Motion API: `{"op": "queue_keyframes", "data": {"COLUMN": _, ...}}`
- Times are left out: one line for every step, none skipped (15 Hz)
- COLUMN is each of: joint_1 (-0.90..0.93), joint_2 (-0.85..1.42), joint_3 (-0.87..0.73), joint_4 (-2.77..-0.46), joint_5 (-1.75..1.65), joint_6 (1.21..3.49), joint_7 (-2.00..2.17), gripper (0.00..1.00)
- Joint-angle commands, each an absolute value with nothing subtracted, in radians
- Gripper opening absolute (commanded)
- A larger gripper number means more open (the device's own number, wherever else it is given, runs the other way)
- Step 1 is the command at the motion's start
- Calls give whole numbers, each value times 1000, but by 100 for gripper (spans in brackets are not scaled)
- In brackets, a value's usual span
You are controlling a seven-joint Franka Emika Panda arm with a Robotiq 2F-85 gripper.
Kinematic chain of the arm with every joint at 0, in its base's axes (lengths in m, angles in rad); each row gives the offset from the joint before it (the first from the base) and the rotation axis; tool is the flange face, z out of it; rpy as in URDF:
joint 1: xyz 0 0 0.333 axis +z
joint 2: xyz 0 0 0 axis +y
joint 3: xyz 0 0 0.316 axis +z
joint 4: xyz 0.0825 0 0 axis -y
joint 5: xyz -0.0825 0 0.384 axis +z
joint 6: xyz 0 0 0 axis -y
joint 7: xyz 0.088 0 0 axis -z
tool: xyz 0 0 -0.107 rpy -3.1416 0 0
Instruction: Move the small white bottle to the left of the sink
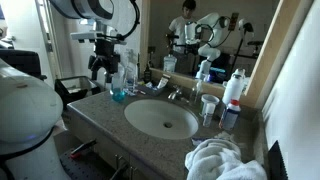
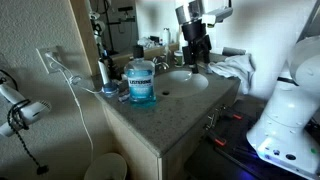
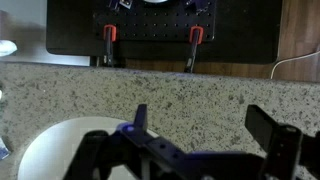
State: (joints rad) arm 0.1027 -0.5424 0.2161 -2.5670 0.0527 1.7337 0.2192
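1. Pincer (image 3: 200, 122) gapes wide in my wrist view. Its 2 dark fingers (image 3: 140, 120) stand far apart with only speckled counter (image 3: 180, 85) showing between them, and it holds nothing.
2. The arm (image 1: 95, 12) enters from the top of an exterior view with the wrist turned down at a slight tilt. The pincer hangs above the stone and does not touch it.
3. It sits over the counter just beside the sink (image 1: 160, 120). In my wrist view the basin's white curve shows at the lower corner, under 1 finger.
4. A blue mouthwash bottle (image 1: 119, 88) stands upright near the pincer, on the same side of the basin.
5. The white bottle (image 1: 235, 88) stands upright on the counter across the sink from the pincer, close to the mirror (image 1: 200, 30) and well apart from the fingers.
6. The chrome faucet (image 1: 175, 94) rises behind the basin, between the 2 bottles.
7. A crumpled white towel (image 1: 220, 158) lies at the counter's near edge, on the white bottle's side.
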Motion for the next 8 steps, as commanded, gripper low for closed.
{"op": "queue_keyframes", "data": {"joint_1": 114, "joint_2": -541, "joint_3": 206, "joint_4": -2565, "joint_5": 48, "joint_6": 1731, "joint_7": 224, "gripper": 100}}
{"op": "queue_keyframes", "data": {"joint_1": 114, "joint_2": -541, "joint_3": 206, "joint_4": -2565, "joint_5": 48, "joint_6": 1731, "joint_7": 224, "gripper": 100}}
{"op": "queue_keyframes", "data": {"joint_1": 114, "joint_2": -541, "joint_3": 206, "joint_4": -2565, "joint_5": 48, "joint_6": 1731, "joint_7": 224, "gripper": 100}}
{"op": "queue_keyframes", "data": {"joint_1": 114, "joint_2": -541, "joint_3": 206, "joint_4": -2565, "joint_5": 48, "joint_6": 1731, "joint_7": 224, "gripper": 100}}
{"op": "queue_keyframes", "data": {"joint_1": 114, "joint_2": -541, "joint_3": 206, "joint_4": -2565, "joint_5": 48, "joint_6": 1731, "joint_7": 224, "gripper": 100}}
{"op": "queue_keyframes", "data": {"joint_1": 114, "joint_2": -541, "joint_3": 206, "joint_4": -2565, "joint_5": 48, "joint_6": 1731, "joint_7": 224, "gripper": 100}}
{"op": "queue_keyframes", "data": {"joint_1": 114, "joint_2": -541, "joint_3": 206, "joint_4": -2565, "joint_5": 48, "joint_6": 1731, "joint_7": 224, "gripper": 100}}
{"op": "queue_keyframes", "data": {"joint_1": 100, "joint_2": -524, "joint_3": 209, "joint_4": -2557, "joint_5": 47, "joint_6": 1735, "joint_7": 256, "gripper": 100}}
